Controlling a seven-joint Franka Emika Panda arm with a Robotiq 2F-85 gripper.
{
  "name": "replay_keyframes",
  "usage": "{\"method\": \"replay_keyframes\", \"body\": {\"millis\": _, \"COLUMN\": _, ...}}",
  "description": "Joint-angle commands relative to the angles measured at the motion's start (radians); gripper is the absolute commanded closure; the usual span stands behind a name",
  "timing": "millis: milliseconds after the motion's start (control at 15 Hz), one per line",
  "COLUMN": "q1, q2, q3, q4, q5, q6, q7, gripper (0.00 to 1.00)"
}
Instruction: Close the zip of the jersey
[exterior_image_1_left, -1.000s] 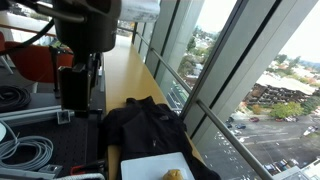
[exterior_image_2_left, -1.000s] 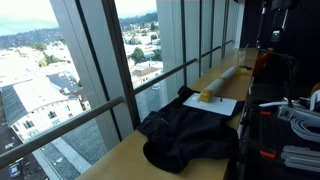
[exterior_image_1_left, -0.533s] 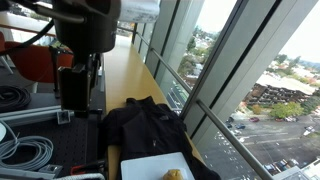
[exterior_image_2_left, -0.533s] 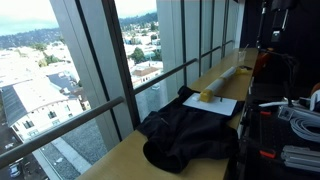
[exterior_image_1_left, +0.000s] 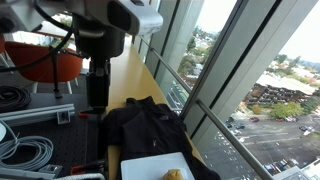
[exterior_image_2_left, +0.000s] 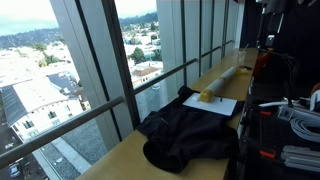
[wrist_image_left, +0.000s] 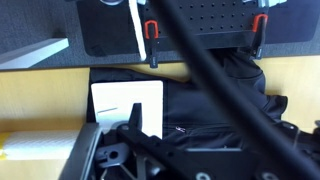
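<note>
Exterior view: arm raised near jersey (exterior_image_1_left: 150, 125), claw (exterior_image_1_left: 97, 98) hanging downward; open or closed, cannot tell.

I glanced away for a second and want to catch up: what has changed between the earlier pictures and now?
The arm swung rightward in an exterior view, toward the windows, bringing the gripper nearer the jersey. Nothing was taken hold of or let go. The jersey and the white tray lie as before.
</note>
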Motion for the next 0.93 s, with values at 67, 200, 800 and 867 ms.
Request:
{"method": "replay_keyframes", "body": {"millis": 67, "q1": 0.077, "q2": 0.138, "q3": -0.003, "q4": 0.022, "q5": 0.080, "q6": 0.156, "q7": -0.076, "gripper": 0.00}}
{"method": "replay_keyframes", "body": {"millis": 200, "q1": 0.105, "q2": 0.220, "q3": 0.001, "q4": 0.038, "q5": 0.113, "q6": 0.242, "q7": -0.095, "gripper": 0.00}}
{"method": "replay_keyframes", "body": {"millis": 800, "q1": 0.171, "q2": 0.708, "q3": 0.053, "q4": 0.248, "q5": 0.360, "q6": 0.572, "q7": -0.217, "gripper": 0.00}}
{"method": "replay_keyframes", "body": {"millis": 867, "q1": 0.153, "q2": 0.764, "q3": 0.079, "q4": 0.288, "q5": 0.390, "q6": 0.586, "q7": -0.228, "gripper": 0.00}}
